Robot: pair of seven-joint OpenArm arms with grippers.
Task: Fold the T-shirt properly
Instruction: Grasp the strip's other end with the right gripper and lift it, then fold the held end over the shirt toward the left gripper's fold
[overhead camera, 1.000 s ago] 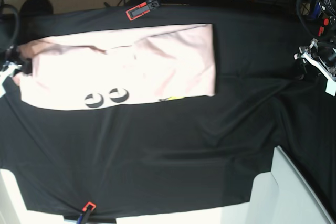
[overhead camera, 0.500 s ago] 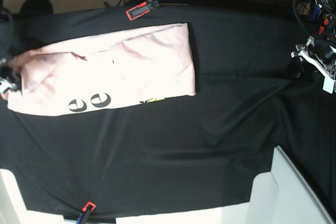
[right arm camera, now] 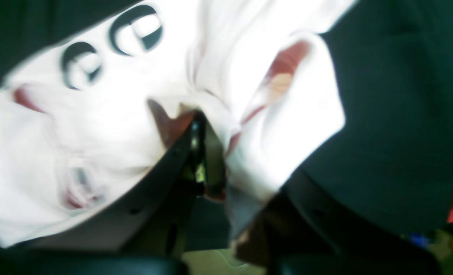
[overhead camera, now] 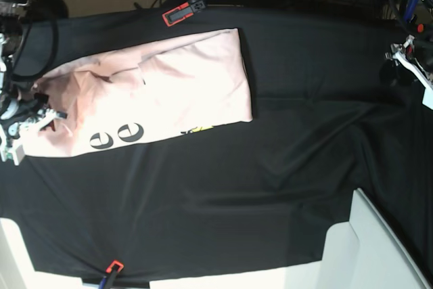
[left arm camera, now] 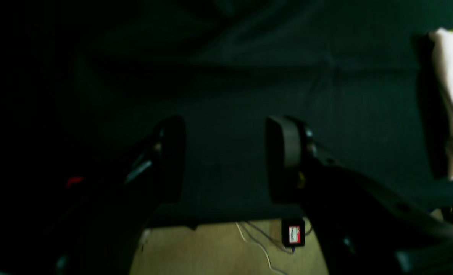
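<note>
A pale pink short-sleeved cotton T-shirt (overhead camera: 155,93), folded into a long band with black lettering and a scrap of yellow print along its lower edge, lies in the upper left of the base view on a tabletop draped in black cloth (overhead camera: 270,187). At the far left edge, the right hand (overhead camera: 42,114) is pressed together on a bunched fold at the shirt's end — the right wrist view shows its dark fingers (right arm camera: 207,152) pinching the pale fabric, two round black letters (right arm camera: 112,49) above them. The left hand (left arm camera: 226,160) hangs at the upper right of the base view, well apart from the shirt, its fingers spread over bare black cloth with nothing between them. An orange-and-black clamp (overhead camera: 181,13) grips the cloth's top edge, just above the shirt — another (overhead camera: 112,269) sits at the bottom left.
</note>
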